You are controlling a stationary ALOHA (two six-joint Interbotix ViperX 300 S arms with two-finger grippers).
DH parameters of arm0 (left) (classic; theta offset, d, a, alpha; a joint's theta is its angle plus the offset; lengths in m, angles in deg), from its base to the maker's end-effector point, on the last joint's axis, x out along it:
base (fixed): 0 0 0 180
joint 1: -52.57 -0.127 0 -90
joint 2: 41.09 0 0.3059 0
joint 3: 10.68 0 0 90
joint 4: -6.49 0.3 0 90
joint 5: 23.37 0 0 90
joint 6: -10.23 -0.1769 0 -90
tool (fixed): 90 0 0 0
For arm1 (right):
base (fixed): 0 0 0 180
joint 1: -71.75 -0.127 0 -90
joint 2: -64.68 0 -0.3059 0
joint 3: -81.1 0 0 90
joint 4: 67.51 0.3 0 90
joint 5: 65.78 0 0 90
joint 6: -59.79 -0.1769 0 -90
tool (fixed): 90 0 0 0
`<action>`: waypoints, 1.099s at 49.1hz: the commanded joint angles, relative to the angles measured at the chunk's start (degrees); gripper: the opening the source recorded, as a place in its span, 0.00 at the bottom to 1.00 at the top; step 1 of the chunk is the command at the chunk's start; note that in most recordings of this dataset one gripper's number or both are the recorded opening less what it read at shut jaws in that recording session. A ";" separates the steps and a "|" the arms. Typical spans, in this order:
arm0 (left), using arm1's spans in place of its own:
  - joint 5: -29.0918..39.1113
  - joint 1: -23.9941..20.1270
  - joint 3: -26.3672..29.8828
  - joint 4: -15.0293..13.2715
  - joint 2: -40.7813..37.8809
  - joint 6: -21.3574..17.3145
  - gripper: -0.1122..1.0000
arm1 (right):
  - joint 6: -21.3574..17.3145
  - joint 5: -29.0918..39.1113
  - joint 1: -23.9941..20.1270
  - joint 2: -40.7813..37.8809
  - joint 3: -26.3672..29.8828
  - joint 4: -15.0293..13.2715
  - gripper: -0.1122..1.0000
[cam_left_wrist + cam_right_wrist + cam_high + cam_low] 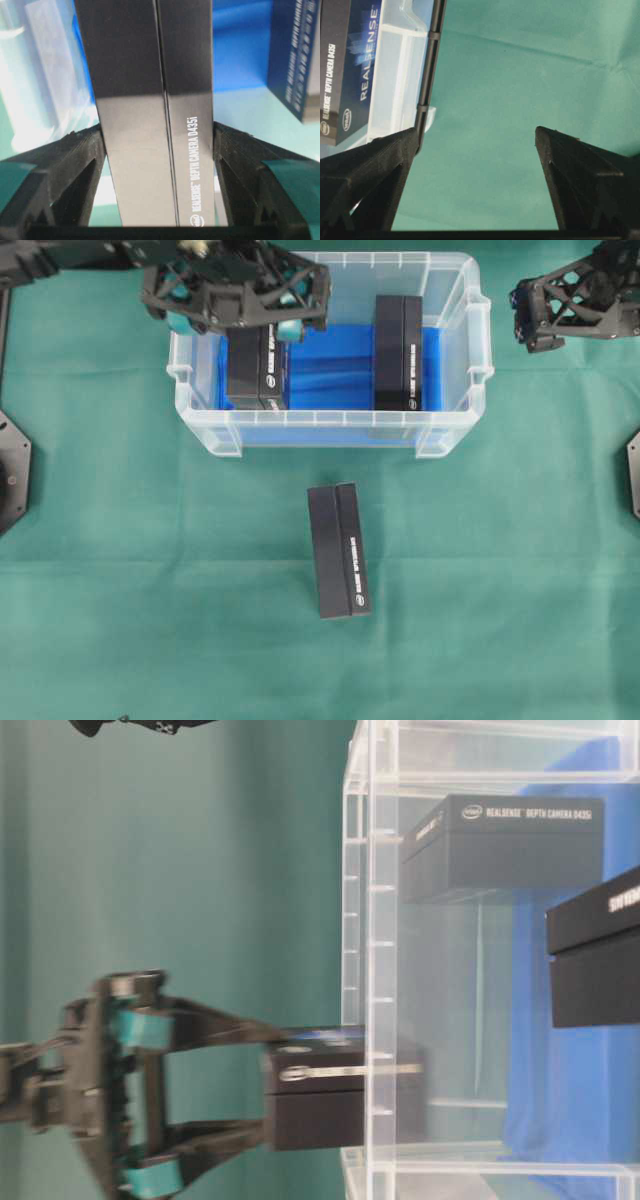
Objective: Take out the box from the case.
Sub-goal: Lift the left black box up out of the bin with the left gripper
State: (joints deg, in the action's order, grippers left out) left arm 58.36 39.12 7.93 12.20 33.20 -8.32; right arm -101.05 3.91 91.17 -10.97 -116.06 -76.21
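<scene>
While the left gripper [262, 318] clamps a black box [257, 368] inside the case [300, 425], its body hides the box's top. The right gripper [527, 322], jaws apart, is partly cut off.

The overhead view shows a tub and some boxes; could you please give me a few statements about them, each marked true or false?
1. The left tool grips a black box at the tub's left end. True.
2. The right tool holds a box. False: it is open with nothing in it, outside the tub's right end.
3. One box lies on the green cloth in front of the tub. True.
4. The tub is lined with red cloth. False: the lining is blue.
5. A second box sits in the tub. True.
</scene>
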 commanded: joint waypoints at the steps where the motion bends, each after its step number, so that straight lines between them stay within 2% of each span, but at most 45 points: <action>1: 1.85 0.44 3.25 0.00 2.72 -0.09 0.67 | 0.00 -0.44 -0.09 0.79 0.70 -0.09 0.94; 25: 10.02 1.32 12.13 0.00 3.16 0.00 0.67 | -0.09 -0.79 -0.09 0.79 0.70 -0.09 0.94; 54: 11.16 1.41 12.66 0.62 2.99 0.09 0.67 | -0.18 -0.79 -0.09 0.79 0.70 -0.09 0.94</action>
State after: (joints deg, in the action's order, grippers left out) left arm 69.61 40.44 18.92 12.38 34.16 -8.32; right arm -101.13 3.39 91.26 -10.97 -116.06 -76.21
